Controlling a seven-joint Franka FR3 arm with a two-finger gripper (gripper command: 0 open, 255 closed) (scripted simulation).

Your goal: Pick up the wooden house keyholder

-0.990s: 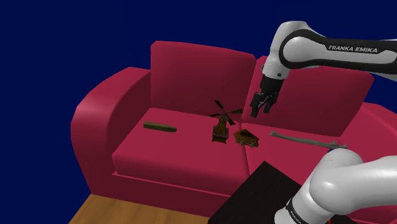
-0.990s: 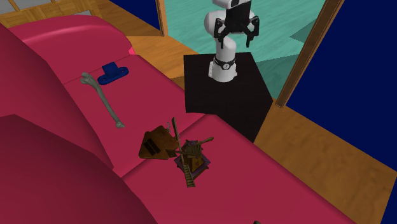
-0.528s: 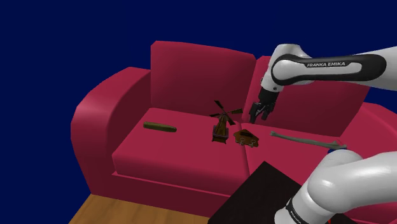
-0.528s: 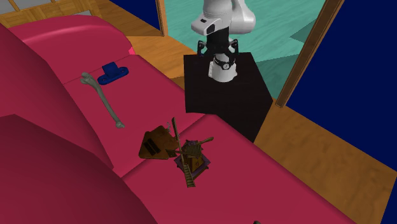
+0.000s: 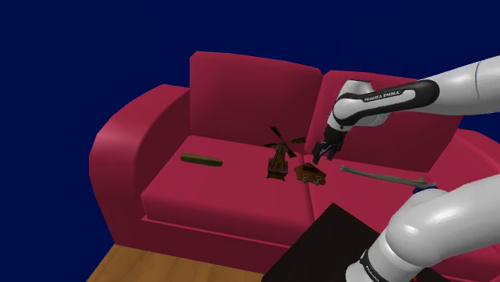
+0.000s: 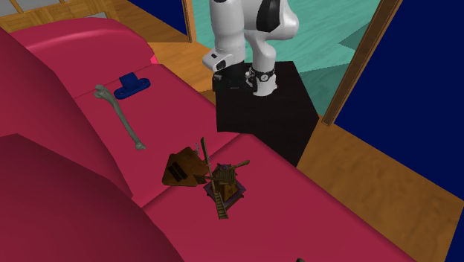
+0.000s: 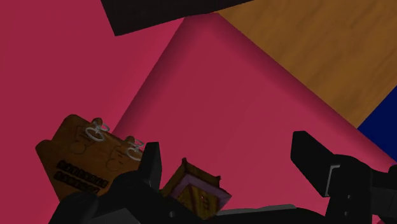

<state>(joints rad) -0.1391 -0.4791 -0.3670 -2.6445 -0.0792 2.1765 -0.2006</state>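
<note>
On the red sofa (image 5: pixel 144 128), near the seam between the two seat cushions, you have the jaws hanging well above the seat in the shoulder view, spread wide and holding nothing. In the wrist view the two black fingers (image 7: pixel 151 167) stand well apart, with red cushion and the base of the windmill model between them.

The wooden house keyholder (image 5: pixel 311 174) lies flat on the cushion, broad face up. In the shoulder view it sits just below the jaws and a little toward that view's left, well clear of them, with no contact. In the wrist view the keyholder (image 7: pixel 86 153) lies just outside one finger, not between the pair.

Its long axis runs roughly across the shoulder view, dipping slightly toward that view's right. In the wrist view, two pale ring hooks sit along the edge nearer the gap of the jaws, and a dark lettered strip runs along the opposite edge. Which end is the roof peak you cannot tell.

A small brown windmill model (image 5: pixel 277 156) stands just beside the keyholder (image 6: pixel 182 169), and a grey bone (image 5: pixel 377 176) lies near it on the other side.
</note>
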